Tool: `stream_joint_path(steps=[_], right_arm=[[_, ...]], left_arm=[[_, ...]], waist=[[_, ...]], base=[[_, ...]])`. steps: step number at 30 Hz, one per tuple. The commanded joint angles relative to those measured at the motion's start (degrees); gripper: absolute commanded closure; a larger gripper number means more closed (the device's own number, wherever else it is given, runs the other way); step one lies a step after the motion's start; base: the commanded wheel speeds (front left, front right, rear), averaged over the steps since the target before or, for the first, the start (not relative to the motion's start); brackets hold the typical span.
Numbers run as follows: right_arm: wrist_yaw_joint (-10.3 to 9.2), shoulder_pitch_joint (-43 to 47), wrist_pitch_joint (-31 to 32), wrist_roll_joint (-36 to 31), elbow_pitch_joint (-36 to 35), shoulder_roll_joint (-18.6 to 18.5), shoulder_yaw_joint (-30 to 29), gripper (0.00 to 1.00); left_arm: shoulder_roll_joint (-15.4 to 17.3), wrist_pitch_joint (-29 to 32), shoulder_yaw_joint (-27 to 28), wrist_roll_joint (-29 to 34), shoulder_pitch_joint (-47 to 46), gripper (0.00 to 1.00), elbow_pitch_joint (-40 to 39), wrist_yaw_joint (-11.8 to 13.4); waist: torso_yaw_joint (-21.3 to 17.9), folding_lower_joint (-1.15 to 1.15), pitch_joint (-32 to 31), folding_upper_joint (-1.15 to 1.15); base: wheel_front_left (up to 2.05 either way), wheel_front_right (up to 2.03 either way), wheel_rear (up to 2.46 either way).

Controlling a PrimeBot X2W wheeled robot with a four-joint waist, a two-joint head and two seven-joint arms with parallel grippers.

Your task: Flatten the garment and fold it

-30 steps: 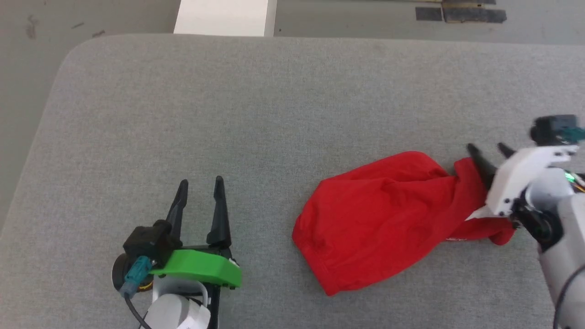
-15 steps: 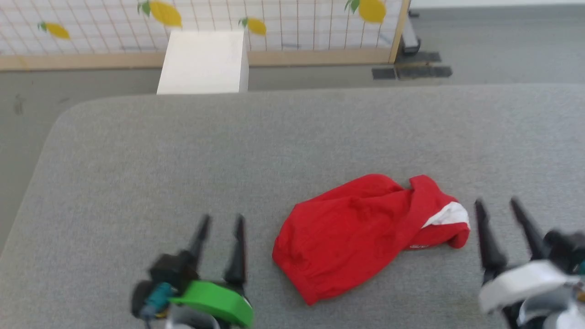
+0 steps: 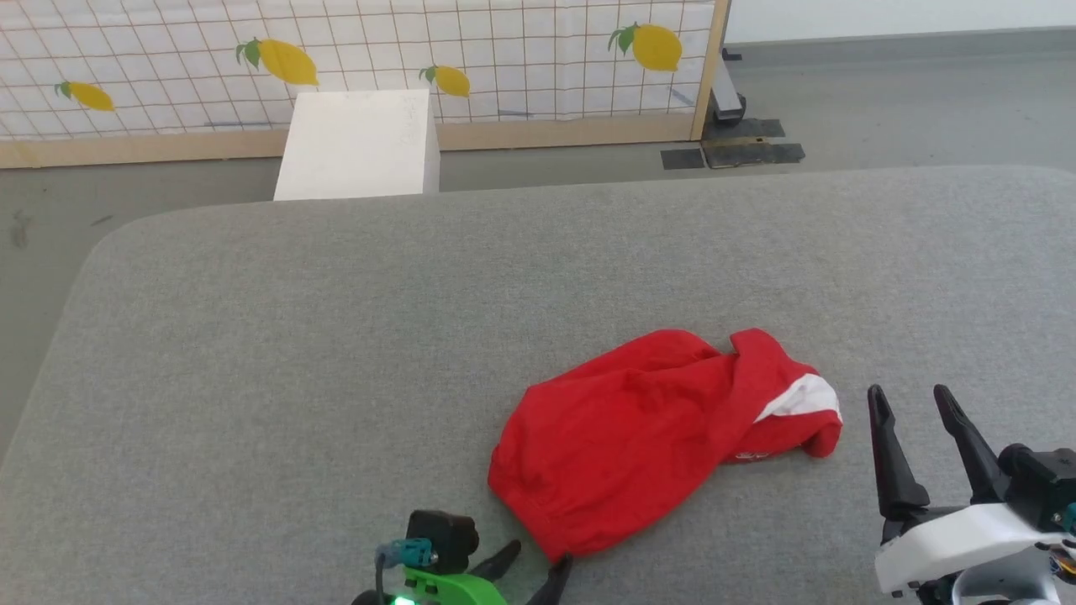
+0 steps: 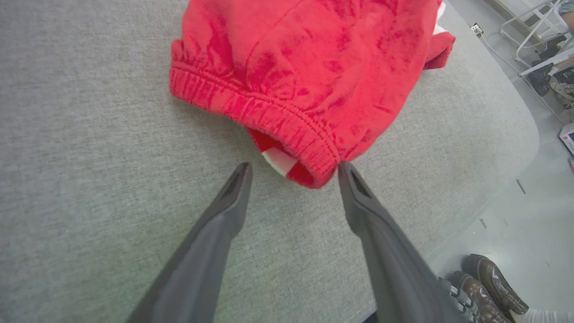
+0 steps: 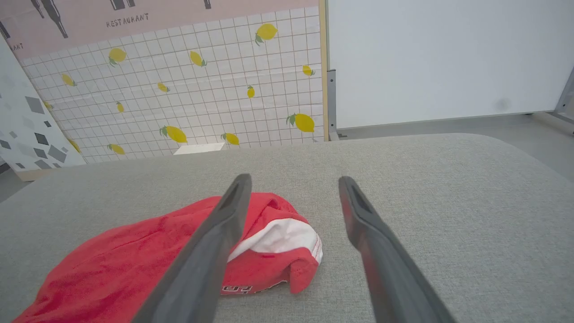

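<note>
The red shorts (image 3: 656,437) lie crumpled on the grey table (image 3: 336,336), right of centre. A white stripe shows on the folded-over right end. My left gripper (image 3: 538,567) is open at the bottom edge, its tips just short of the near waistband corner. In the left wrist view the gathered waistband (image 4: 251,107) sits right ahead of the left gripper (image 4: 293,167), whose spread fingers touch nothing. My right gripper (image 3: 908,395) is open at the lower right, a little right of the garment's end. The right wrist view has the shorts (image 5: 134,255) behind the right gripper's (image 5: 293,179) left finger.
A white box (image 3: 357,143) stands on the floor beyond the table's far edge, before a lemon-patterned panel (image 3: 336,50). The table's rounded right edge (image 4: 515,148) drops to the floor, where a person's shoes (image 4: 484,282) stand.
The head camera tilted up. My right gripper rose from the shorts' right end and pulled back to the lower right. My left gripper moved right, up to the waistband corner.
</note>
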Motion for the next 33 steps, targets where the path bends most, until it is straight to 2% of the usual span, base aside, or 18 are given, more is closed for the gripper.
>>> stream_joint_path(steps=[1,10,13,21,25,28,33], right_arm=[[-0.09,0.63,0.08,-0.36,-0.4,0.34,0.08,0.0],[-0.09,0.62,0.22,-0.6,-0.59,0.73,0.65,0.0],[-0.09,0.59,0.18,-0.59,-0.57,0.8,0.75,0.0],[-0.09,0.06,0.14,-0.87,-0.86,0.94,1.92,0.0],[-0.09,-0.72,0.09,-0.68,-1.16,0.9,2.74,0.0],[-0.09,-1.39,-0.05,-0.43,-1.33,0.71,3.18,0.0],[-0.09,-3.35,-0.65,0.4,-1.35,0.21,4.77,0.0]], left_arm=[[0.04,0.7,0.0,-1.12,-0.23,0.0,-0.45,-0.22],[-0.94,2.04,0.53,-4.69,-2.48,0.0,-0.46,-0.04],[-1.05,0.92,1.08,-4.88,-3.26,1.0,-0.6,0.25],[-1.16,-3.57,2.19,-2.6,-8.0,1.0,-1.72,1.45],[-1.34,-3.7,2.6,-1.56,-12.98,1.0,-0.27,2.46],[-1.25,-3.53,3.58,-0.53,-17.66,1.0,3.86,3.87],[-0.35,-4.55,5.8,2.34,-26.24,1.0,14.92,7.82]], waist=[[-0.3,0.0,0.14,0.0],[-1.51,0.0,0.53,0.0],[-1.68,0.0,0.62,0.0],[-2.31,0.0,1.27,0.0],[-2.94,0.0,2.48,0.0],[-3.39,0.0,3.76,0.0],[-5.05,0.0,6.7,0.0]], base=[[0.0,0.0,0.0],[0.0,0.0,0.0],[0.0,0.0,0.0],[0.0,0.0,0.0],[0.0,0.0,0.0],[0.0,0.0,0.0],[0.0,0.0,0.0]])
